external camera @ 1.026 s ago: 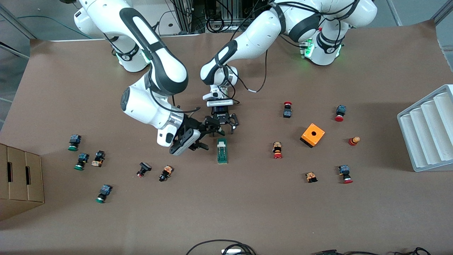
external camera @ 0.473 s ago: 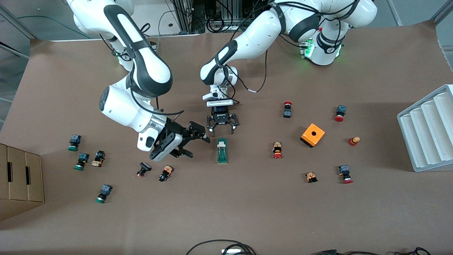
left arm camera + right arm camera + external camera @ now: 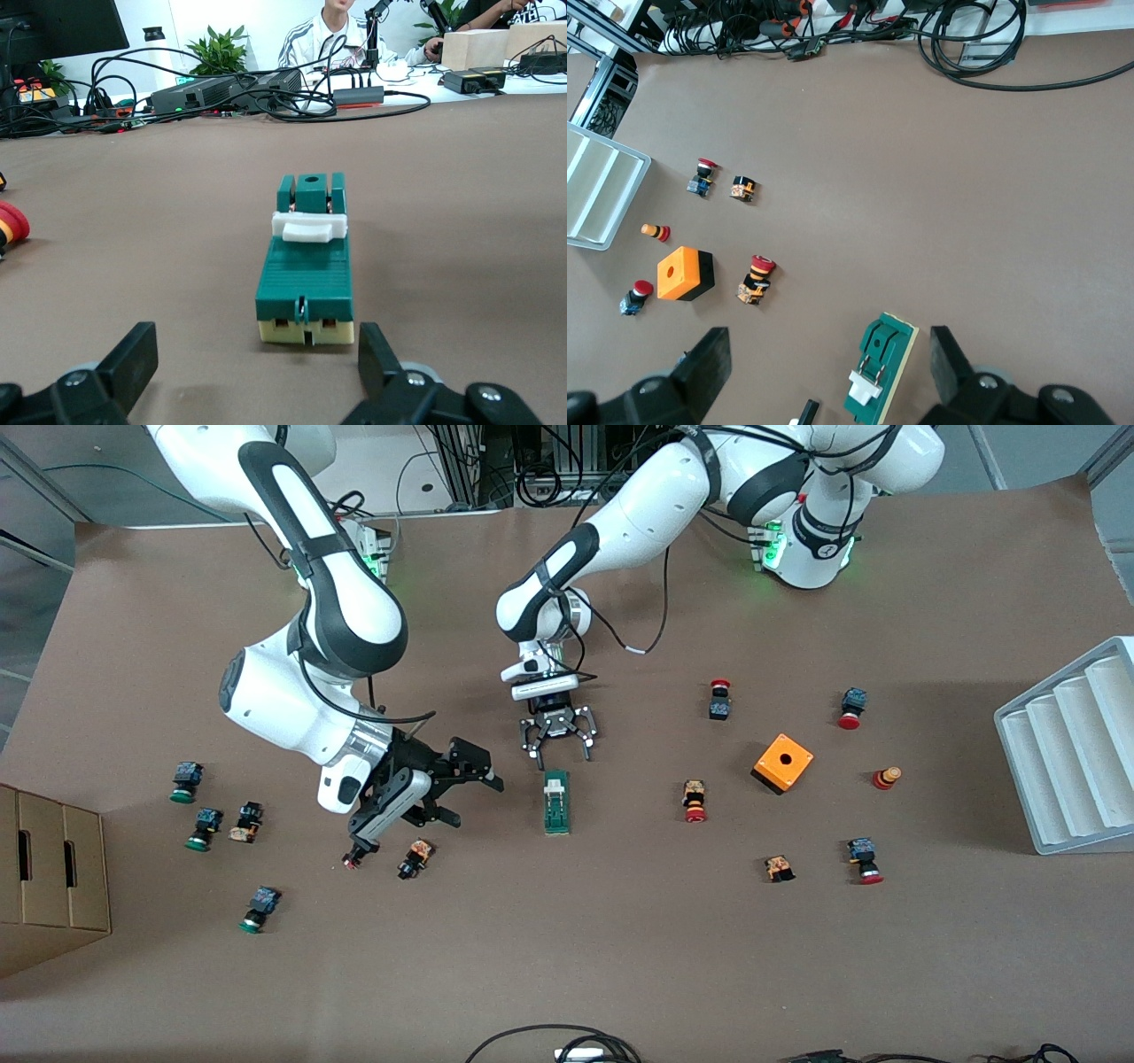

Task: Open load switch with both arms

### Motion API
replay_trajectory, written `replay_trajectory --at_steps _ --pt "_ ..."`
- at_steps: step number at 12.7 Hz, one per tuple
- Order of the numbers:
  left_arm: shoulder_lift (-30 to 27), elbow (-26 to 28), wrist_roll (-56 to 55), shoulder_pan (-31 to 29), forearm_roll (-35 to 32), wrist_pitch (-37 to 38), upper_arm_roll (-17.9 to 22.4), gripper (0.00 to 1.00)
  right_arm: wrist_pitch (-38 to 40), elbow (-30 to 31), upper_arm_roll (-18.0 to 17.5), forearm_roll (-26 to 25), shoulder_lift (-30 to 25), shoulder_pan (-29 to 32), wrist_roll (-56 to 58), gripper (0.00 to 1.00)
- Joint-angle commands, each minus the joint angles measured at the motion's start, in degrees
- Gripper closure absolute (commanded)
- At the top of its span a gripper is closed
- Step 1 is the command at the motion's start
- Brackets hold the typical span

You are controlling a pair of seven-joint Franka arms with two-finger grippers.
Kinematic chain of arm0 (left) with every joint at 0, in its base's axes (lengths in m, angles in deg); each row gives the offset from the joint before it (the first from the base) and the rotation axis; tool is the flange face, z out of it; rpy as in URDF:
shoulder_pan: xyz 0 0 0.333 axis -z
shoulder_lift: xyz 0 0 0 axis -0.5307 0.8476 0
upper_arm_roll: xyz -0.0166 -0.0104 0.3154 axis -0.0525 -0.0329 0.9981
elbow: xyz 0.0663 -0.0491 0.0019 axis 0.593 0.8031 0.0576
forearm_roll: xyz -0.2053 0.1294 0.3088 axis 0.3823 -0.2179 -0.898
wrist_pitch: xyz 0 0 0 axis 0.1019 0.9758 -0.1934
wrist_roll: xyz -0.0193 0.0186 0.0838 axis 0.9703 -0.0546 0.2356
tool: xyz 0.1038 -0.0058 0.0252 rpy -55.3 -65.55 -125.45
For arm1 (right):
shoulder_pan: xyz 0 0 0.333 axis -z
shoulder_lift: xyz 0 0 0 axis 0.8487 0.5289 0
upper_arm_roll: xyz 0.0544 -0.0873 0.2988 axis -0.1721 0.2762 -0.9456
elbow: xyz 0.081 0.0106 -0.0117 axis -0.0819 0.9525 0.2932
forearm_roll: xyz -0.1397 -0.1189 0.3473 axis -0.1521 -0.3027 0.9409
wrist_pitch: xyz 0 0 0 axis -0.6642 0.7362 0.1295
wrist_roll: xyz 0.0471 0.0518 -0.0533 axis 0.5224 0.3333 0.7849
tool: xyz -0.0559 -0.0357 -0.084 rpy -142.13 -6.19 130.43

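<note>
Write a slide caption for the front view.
Both open grippers, left gripper and right gripper, flank the untouched green load switch on the table.

We see the bench [image 3: 620, 957] evenly lit from overhead, arms casting soft shadows; the front view stays sharp, wrist-view backgrounds slightly soft.

Bare table [image 3: 620, 921] around load switch [image 3: 556, 802] (buttons apart)

Load switch [image 3: 556, 802] lies mid-surface [image 3: 620, 957]; left gripper [image 3: 557, 744] just above its farther end, right gripper [image 3: 461, 793] beside it
</note>
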Motion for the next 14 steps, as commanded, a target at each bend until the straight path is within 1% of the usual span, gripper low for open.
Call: replay_trajectory --at_steps 1,2,3,5,6,7,9,11,14 --pt "-3.28 0.54 1.86 -0.37 3.77 -2.82 -0.21 0.00 1.71 1.65 -0.03 -1.32 -2.20 0.89 -0.71 0.00" --pt "-4.51 0.54 2.12 -0.37 5.45 -4.14 -0.21 0.00 2.06 1.65 0.32 -1.41 -2.21 0.80 -0.71 0.00" --pt "-6.09 0.46 2.65 -0.89 8.51 -5.54 -0.30 0.00 2.07 1.56 0.50 -1.41 -2.21 0.80 -0.71 0.00" --pt "-9.87 0.46 9.64 -1.16 15.45 -8.19 -0.30 0.00 2.07 1.65 0.50 -1.41 -2.21 0.89 -0.71 0.00" --pt "-10.23 0.37 12.03 -1.16 17.48 -8.19 -0.21 0.00 2.07 1.65 0.58 -1.41 -2.29 0.89 -0.71 0.00" --pt "-10.84 0.37 12.49 -1.24 17.85 -8.28 -0.13 0.00 2.07 1.56 0.58 -1.76 -2.29 0.89 -0.71 0.00" --pt "-11.11 0.28 12.58 -1.24 18.38 -8.37 -0.21 0.00 2.15 1.56 0.67 -5.00 -2.64 1.58 -0.80 0.00" --pt "-11.37 0.28 12.67 -1.24 18.56 -8.46 -0.21 0.00 3.38 1.47 0.67 -5.01 -3.17 1.76 -0.89 0.00" --pt "-12.16 0.37 14.15 -2.39 19.34 -8.72 -0.39 0.00 3.65 1.21 0.76 -5.28 -4.22 1.77 -4.21 0.00"
